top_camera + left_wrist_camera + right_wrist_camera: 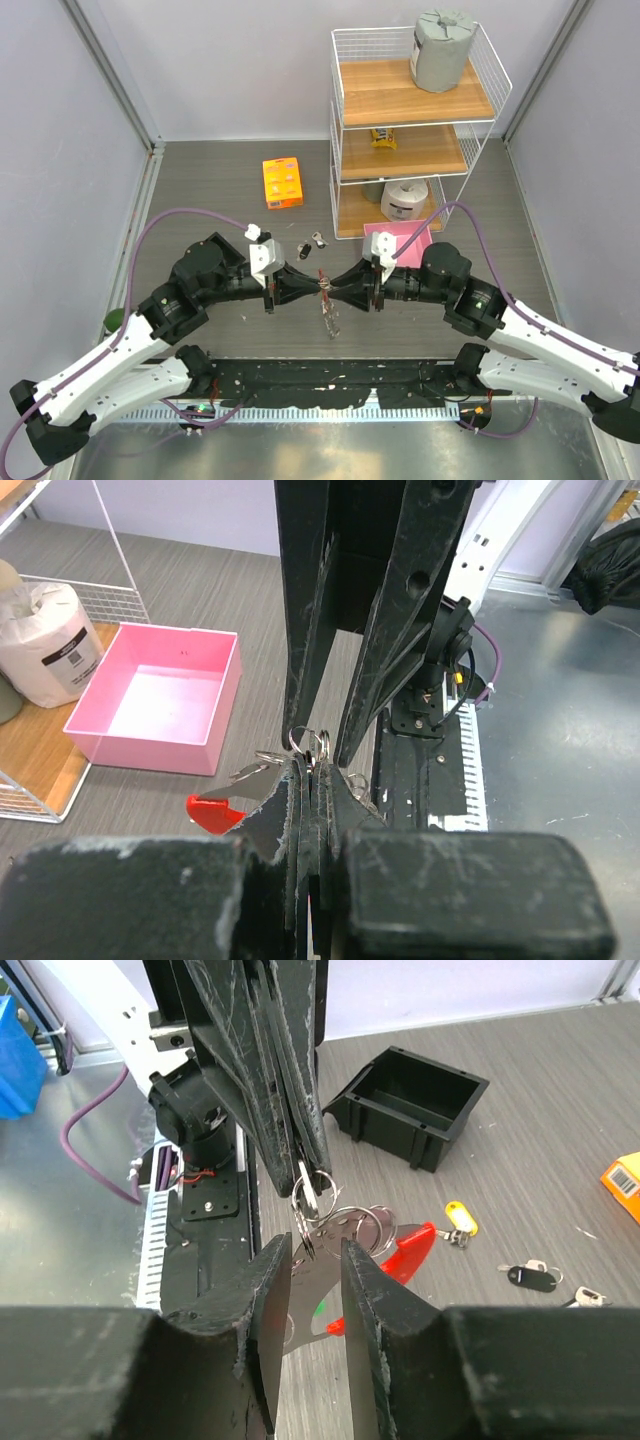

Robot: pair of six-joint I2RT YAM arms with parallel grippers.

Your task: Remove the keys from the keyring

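Observation:
The keyring [352, 1222] hangs in mid-air between both grippers, with a perforated metal plate and a red fob [408, 1253] dangling below it. My left gripper [310, 776] is shut on its thin ring from the left [317, 286]. My right gripper [316, 1260] faces it, its jaws a little apart around the tip of a silvery key [309, 1230] still on the ring. In the top view the right gripper [333, 288] meets the left nose to nose, and the bundle [330, 318] hangs down below them. Loose keys [311, 246] lie on the table just behind.
A yellow-tagged key [456, 1219] and a black-headed key [529, 1277] lie on the table. A black bin [411, 1105] stands beyond them. The pink tray [150, 701] sits by the wire shelf rack [410, 120], and an orange box [283, 183] lies further back.

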